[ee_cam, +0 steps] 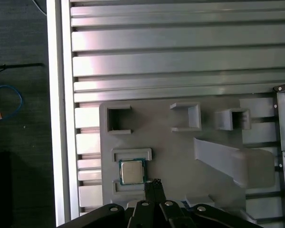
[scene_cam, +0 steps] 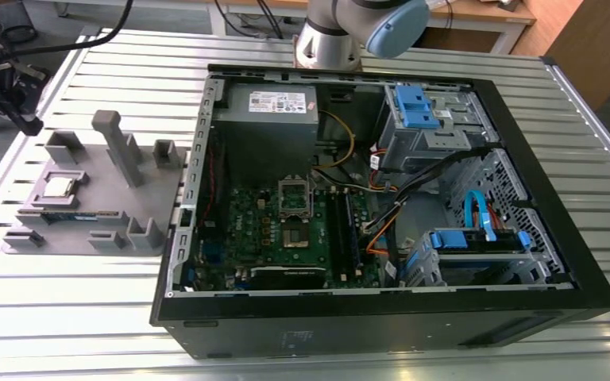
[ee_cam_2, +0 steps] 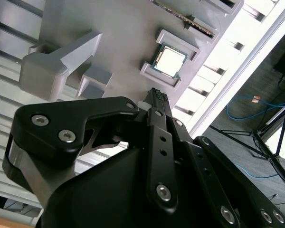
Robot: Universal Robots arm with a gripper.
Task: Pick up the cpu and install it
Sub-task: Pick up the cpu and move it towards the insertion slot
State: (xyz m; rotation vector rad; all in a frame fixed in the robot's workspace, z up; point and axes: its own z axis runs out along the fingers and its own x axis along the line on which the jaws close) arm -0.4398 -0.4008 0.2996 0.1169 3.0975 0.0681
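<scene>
On the grey tray (scene_cam: pixel 114 202), in a shallow square pocket: cpu (scene_cam: pixel 59 186), lying flat, silvery top up, green-blue rim showing all round, not yet lifted. Framed by low grey lips of the tray on two opposite sides.

Over the tray, just beside the cpu pocket in both wrist views: pincer (ee_cam: pixel 154 184), fingers together, clamped on nothing, tip apart from the chip.

Near the cpu on the same tray: long green memory stick (scene_cam: pixel 67 214), set on edge in a slot. Elsewhere on the tray: several hollow grey blocks and one tall slanted post (scene_cam: pixel 114 147).

Beside the tray, toward the exterior view's right: open computer case (scene_cam: pixel 390 198), lying on its side, green board (scene_cam: pixel 283 230) exposed.

Under tray and case alike: slatted metal counter (scene_cam: pixel 72 317).
</scene>
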